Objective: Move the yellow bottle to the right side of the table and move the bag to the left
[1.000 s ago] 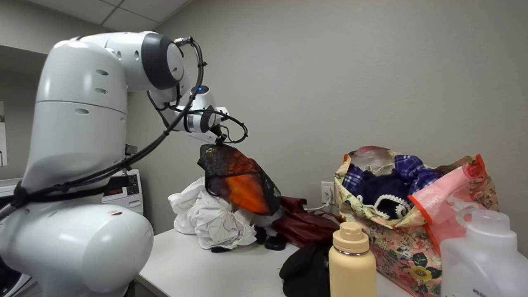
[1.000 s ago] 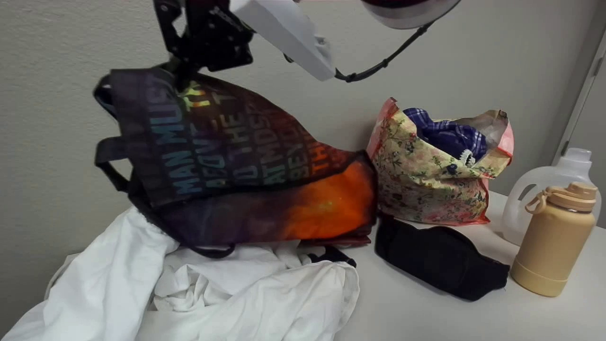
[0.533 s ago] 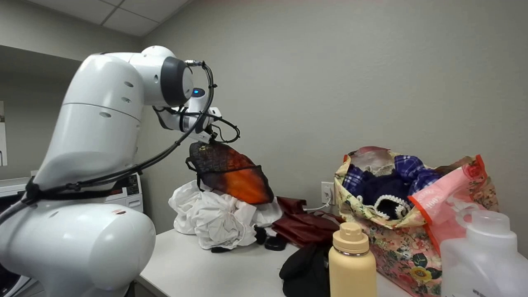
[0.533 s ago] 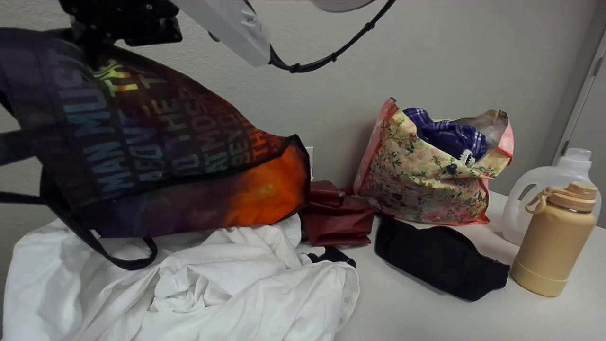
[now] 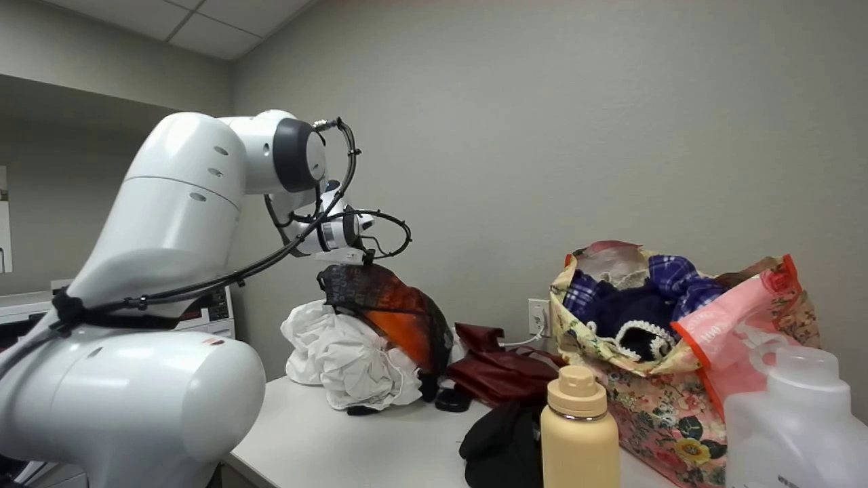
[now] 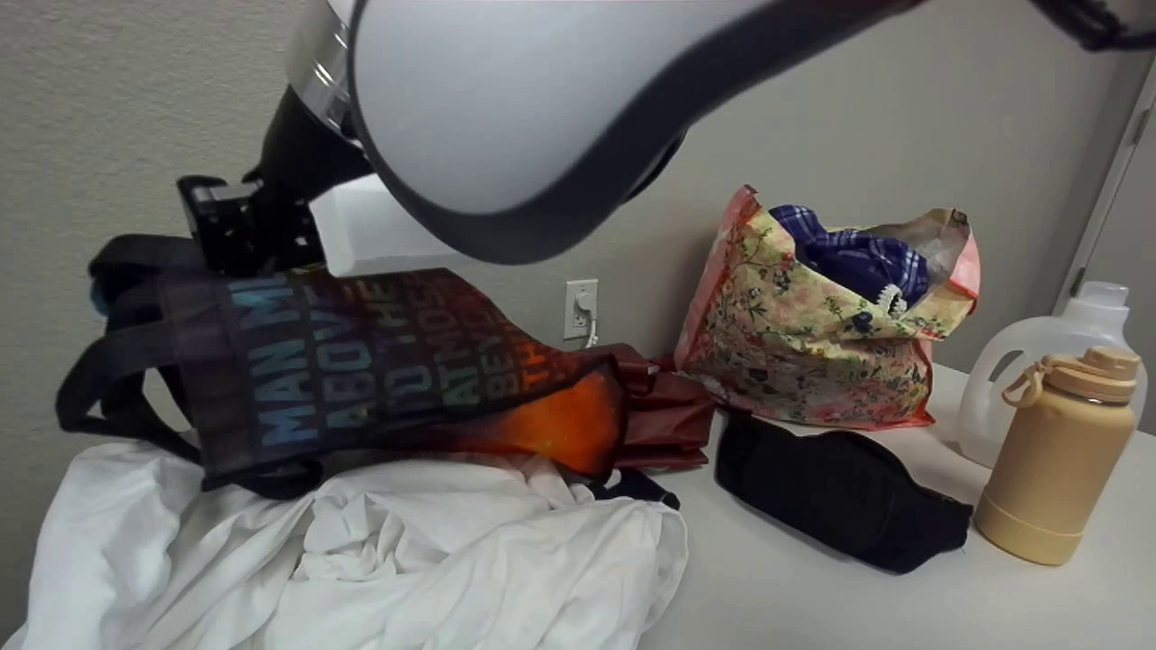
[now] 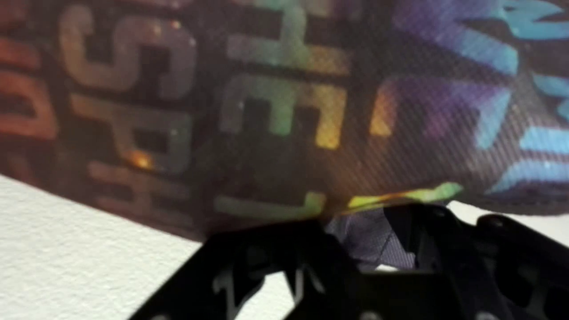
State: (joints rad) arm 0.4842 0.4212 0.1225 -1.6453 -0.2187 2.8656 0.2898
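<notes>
The bag (image 5: 397,325) is dark with printed letters and a bright orange side. It also shows in an exterior view (image 6: 361,352), slanting with its lower part against the white cloth, straps at the left. My gripper (image 6: 257,253) is at the bag's upper edge; it is small in an exterior view (image 5: 368,259). In the wrist view the gripper (image 7: 355,226) has bag fabric (image 7: 275,102) between its fingers; the fingertips are hidden by the fold. The yellow bottle (image 5: 580,440) stands upright on the table (image 5: 352,447), far from the gripper, also in an exterior view (image 6: 1057,469).
A crumpled white cloth (image 6: 452,560) lies under the bag. A dark red item (image 5: 502,366) and a black pouch (image 6: 840,496) lie between it and the bottle. A floral bag (image 6: 813,343) with clothes and a translucent jug (image 5: 793,427) stand near the bottle. A wall (image 5: 475,169) is behind.
My gripper and the bag first moved away from the bottle side, then came down. The bag now sags lower onto the white cloth. The bottle has not moved.
</notes>
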